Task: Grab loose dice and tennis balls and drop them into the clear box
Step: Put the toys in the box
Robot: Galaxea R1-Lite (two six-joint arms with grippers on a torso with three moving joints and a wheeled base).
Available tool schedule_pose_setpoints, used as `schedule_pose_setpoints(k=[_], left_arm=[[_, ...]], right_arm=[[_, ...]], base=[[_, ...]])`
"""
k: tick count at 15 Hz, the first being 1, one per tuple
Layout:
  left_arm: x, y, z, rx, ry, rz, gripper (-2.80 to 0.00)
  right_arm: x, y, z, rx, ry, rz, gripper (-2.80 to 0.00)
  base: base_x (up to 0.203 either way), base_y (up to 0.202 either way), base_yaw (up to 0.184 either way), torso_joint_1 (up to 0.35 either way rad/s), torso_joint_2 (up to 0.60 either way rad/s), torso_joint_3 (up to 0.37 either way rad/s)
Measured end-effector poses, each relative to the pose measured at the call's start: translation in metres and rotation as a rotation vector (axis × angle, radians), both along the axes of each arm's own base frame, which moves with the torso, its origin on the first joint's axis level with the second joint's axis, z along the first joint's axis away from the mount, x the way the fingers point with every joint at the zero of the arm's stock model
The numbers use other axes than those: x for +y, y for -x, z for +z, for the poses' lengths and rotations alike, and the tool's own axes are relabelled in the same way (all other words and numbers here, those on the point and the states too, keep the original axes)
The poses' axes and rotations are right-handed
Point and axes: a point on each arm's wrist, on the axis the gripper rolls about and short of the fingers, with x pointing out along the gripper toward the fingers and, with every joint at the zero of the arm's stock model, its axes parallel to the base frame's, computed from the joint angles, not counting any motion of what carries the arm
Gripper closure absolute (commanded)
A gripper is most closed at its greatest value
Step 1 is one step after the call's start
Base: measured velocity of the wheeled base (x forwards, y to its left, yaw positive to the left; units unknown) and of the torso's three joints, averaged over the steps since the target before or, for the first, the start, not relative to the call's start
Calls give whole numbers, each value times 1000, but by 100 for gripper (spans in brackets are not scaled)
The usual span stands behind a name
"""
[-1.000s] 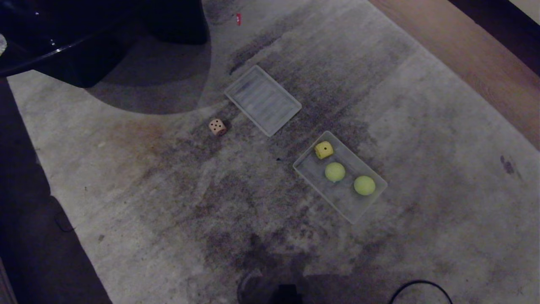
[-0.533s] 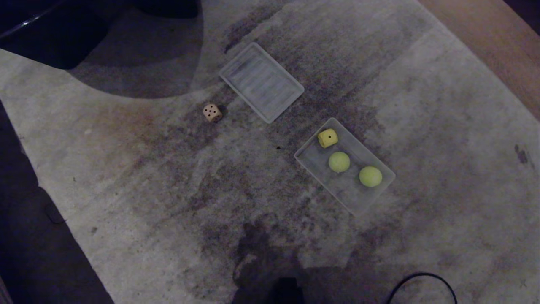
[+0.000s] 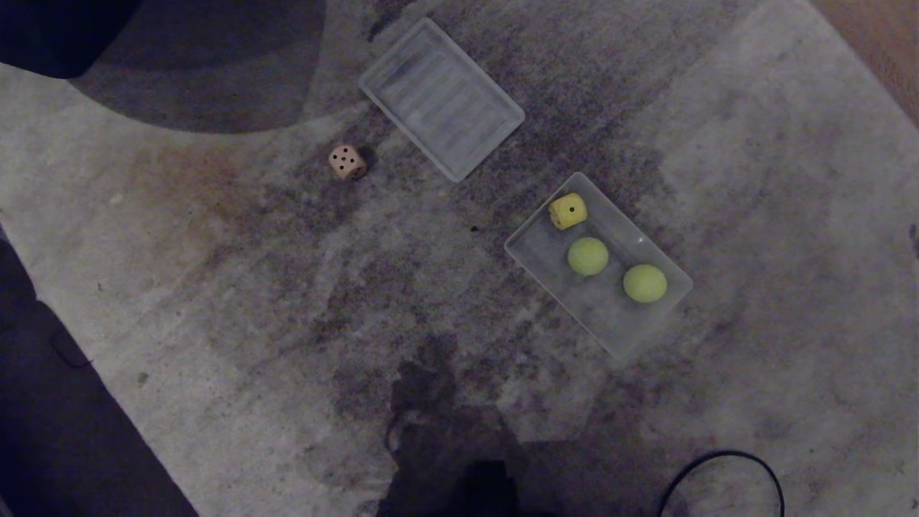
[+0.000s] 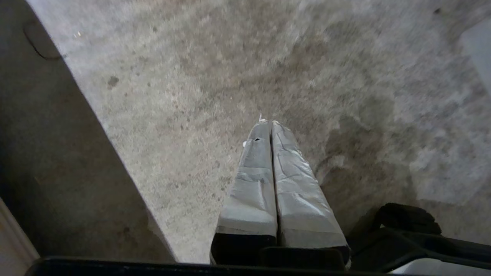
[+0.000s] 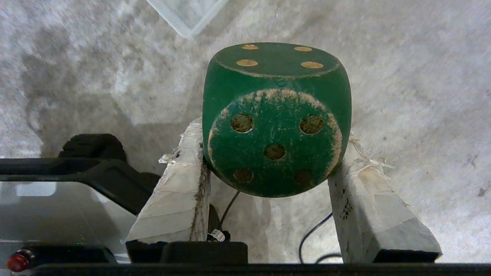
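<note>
Green die [image 5: 276,119] clamped in right tool [image 5: 274,161]; left tool [image 4: 270,126] closed, empty. Carry die above clear box [image 3: 531,255], release over bare strip beside tennis balls [image 3: 588,256], low to avoid bounce.

Clear box [image 3: 664,316]: shallow, translucent, low-walled, lying askew on carpet; holds yellow die [image 3: 568,211] at far end, one dark pip up; two tennis balls [image 3: 588,256] and [image 3: 645,283], fuzzy yellow-green, in row behind die, apart from each other; beige die [image 3: 347,161] loose on carpet, dark pips, well left of box; green die [image 5: 276,115] off carpet, worn edges, five-pip face toward wrist camera, four gold pips on next face, clamped between right gripper [image 5: 268,161] fingers.
</note>
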Motion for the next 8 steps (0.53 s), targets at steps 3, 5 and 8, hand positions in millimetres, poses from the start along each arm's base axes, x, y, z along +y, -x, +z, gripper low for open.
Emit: schedule_pose_setpoints(k=[3, 5, 8], left_arm=[[0, 0, 0, 0, -1, 0, 0], [0, 0, 0, 0, -1, 0, 0], [0, 0, 0, 0, -1, 0, 0]], right_arm=[[0, 0, 0, 0, 0, 0, 0], [0, 0, 0, 0, 1, 1, 0], [0, 0, 0, 0, 2, -1, 0]], base=[[0, 0, 0, 3, 0, -128], [0, 0, 0, 5, -2, -35], [0, 0, 0, 0, 0, 0]])
